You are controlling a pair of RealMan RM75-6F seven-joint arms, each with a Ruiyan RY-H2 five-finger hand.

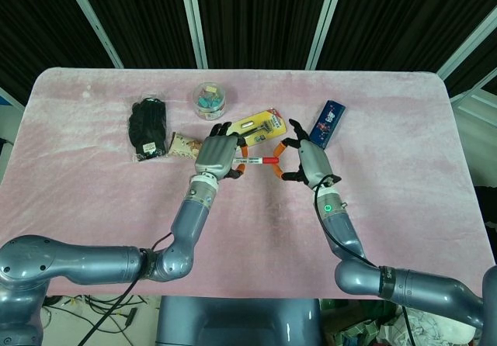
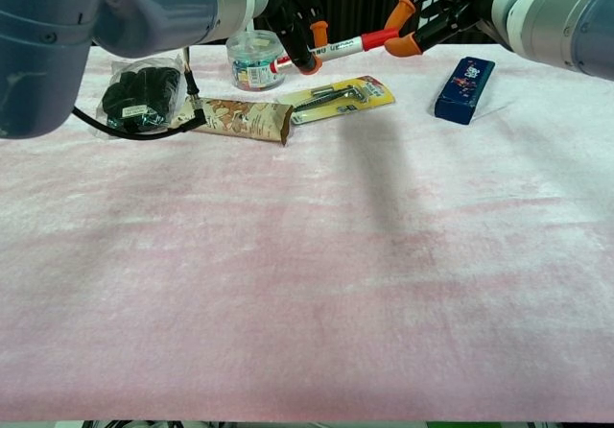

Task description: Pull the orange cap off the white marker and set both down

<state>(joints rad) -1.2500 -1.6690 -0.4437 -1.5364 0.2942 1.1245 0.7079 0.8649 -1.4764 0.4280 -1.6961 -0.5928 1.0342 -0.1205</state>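
The white marker (image 1: 250,160) hangs level above the pink table, between my two hands. My left hand (image 1: 218,153) grips its white barrel (image 2: 338,46) near the left end. My right hand (image 1: 306,163) pinches the orange-red cap (image 1: 269,160) at the marker's right end, its other fingers spread. The cap (image 2: 380,37) still sits on the barrel. In the chest view the left hand (image 2: 295,17) and right hand (image 2: 434,15) show at the top edge, partly cut off.
On the pink cloth (image 1: 256,230) behind the hands lie a black glove pack (image 1: 149,127), a snack bar (image 2: 242,118), a clear jar of clips (image 1: 209,100), a yellow tool package (image 2: 341,95) and a blue box (image 2: 464,89).
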